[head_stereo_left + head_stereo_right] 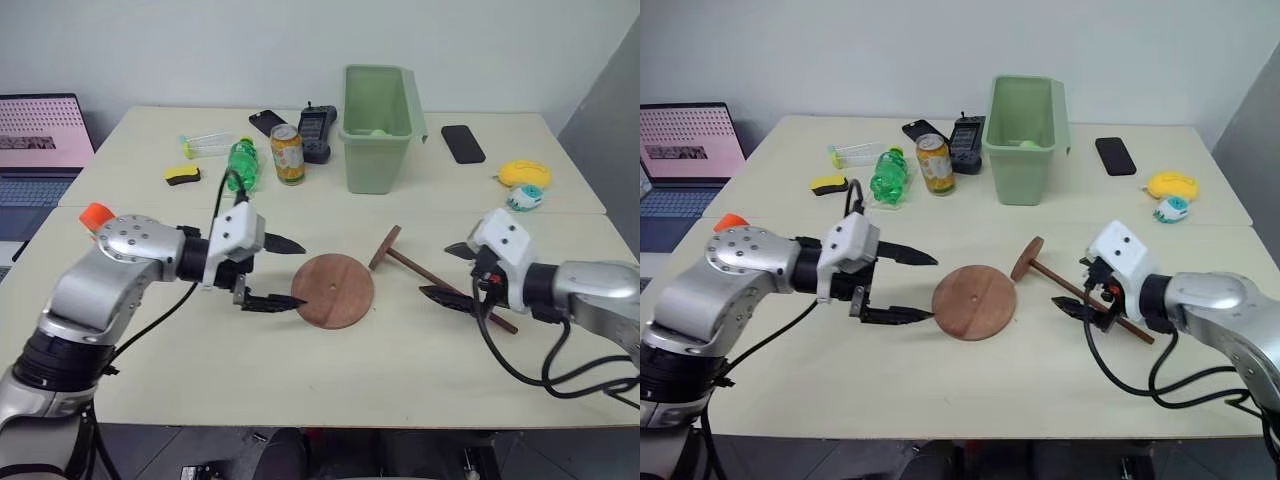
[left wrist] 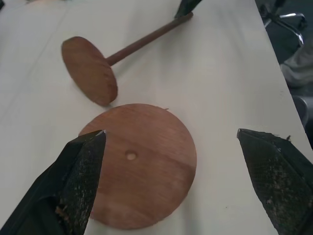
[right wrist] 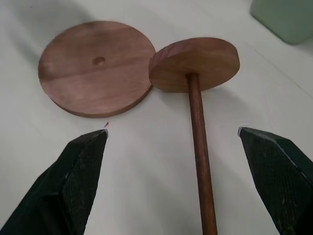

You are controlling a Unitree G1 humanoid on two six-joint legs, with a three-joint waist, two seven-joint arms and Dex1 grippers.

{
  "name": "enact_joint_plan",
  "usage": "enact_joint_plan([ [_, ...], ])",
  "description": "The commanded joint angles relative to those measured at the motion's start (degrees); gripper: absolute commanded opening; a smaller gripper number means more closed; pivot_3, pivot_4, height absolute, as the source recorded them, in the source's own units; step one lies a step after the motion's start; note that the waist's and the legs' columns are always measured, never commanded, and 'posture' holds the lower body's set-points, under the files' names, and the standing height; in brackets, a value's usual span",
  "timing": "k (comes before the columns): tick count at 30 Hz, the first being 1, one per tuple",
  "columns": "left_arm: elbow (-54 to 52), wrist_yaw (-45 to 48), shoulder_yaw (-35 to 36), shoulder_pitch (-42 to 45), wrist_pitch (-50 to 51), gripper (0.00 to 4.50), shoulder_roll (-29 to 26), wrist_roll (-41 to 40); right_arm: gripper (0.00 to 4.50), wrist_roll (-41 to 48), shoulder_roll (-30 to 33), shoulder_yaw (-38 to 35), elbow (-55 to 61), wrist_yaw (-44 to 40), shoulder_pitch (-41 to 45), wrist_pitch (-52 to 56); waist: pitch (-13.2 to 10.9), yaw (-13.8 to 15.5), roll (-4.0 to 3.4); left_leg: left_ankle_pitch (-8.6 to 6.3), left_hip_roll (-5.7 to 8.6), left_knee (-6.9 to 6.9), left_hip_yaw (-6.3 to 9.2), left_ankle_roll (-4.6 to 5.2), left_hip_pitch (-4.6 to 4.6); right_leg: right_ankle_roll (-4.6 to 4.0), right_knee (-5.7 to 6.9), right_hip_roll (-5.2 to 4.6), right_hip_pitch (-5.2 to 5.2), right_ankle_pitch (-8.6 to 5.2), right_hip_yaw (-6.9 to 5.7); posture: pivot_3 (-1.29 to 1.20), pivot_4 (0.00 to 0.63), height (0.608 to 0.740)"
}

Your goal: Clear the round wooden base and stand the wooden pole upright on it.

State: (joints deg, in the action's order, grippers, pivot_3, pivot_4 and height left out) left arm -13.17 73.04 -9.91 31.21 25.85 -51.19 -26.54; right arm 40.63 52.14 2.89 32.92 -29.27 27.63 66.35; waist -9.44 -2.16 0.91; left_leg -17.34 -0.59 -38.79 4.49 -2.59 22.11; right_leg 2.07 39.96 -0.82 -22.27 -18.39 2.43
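With the round wooden base bare at the counter's centre, both tools stood released, the right tool straddling the wooden pole lying just right, likely needing clenching next.

Round wooden base: flat reddish-brown disc, small centre hole, lying flat on the table, nothing on it. Wooden pole: slim dark-brown rod lying on its side just beside the base, its end disc tipped on edge nearest the base, close but apart.
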Motion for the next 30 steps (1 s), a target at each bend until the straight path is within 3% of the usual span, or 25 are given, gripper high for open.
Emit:
enact_joint_plan([
  [1, -2.64, -0.29, -0.66, 2.07, -0.76, 4.45, 1.78, 1.13, 4.5, -3.57, -0.69, 6.79, -5.38, 0.34, 9.06, 5.83, -0.03, 0.1, -0.05, 0.0, 0.01, -0.01, 0.02, 0.0, 0.0, 0.0, 0.01, -0.01, 0.0, 0.0, -0.01, 0.0, 0.15, 0.74],
  [11, -7.29, -3.38, -1.41, 1.08, 0.69, 4.45, 5.78, 1.95, 4.5, -12.51, -4.7, 26.31, -24.94, -10.27, 26.67, 7.62, -0.06, 0.31, -0.09, 0.0, 0.07, -0.06, 0.08, 0.01, 0.23, 0.0, -0.06, -0.11, -0.13, 0.0, -0.08, 0.0, 0.15, 0.74],
  [17, -8.61, -4.85, -1.12, -0.41, 0.9, 4.45, 6.54, 2.21, 4.5, -17.11, -7.05, 32.31, -36.01, -17.36, 32.85, 5.89, -0.06, 0.28, -0.1, 0.0, 0.08, -0.07, 0.1, 0.01, 0.28, 0.0, -0.03, -0.15, -0.19, 0.0, -0.11, 0.0, 0.15, 0.74],
  [20, -8.66, -5.26, -1.25, -0.77, 0.6, 4.5, 6.87, 2.57, 3.99, -18.79, -7.69, 33.74, -38.43, -20.31, 34.47, 5.32, -0.06, 0.33, -0.1, 0.0, 0.09, -0.08, 0.1, 0.01, 0.32, 0.0, -0.03, -0.18, -0.22, 0.0, -0.11, 0.0, 0.15, 0.74],
  [30, -8.89, -5.34, -2.21, -1.85, -0.45, 4.5, 7.68, 3.78, 1.5, -21.81, -9.96, 33.2, -42.01, -24.53, 35.39, 6.42, -0.06, 0.28, -0.1, 0.01, 0.08, -0.12, 0.08, -0.01, 0.58, 0.0, 0.05, -0.22, -0.53, 0.0, -0.1, 0.0, 0.15, 0.74],
])
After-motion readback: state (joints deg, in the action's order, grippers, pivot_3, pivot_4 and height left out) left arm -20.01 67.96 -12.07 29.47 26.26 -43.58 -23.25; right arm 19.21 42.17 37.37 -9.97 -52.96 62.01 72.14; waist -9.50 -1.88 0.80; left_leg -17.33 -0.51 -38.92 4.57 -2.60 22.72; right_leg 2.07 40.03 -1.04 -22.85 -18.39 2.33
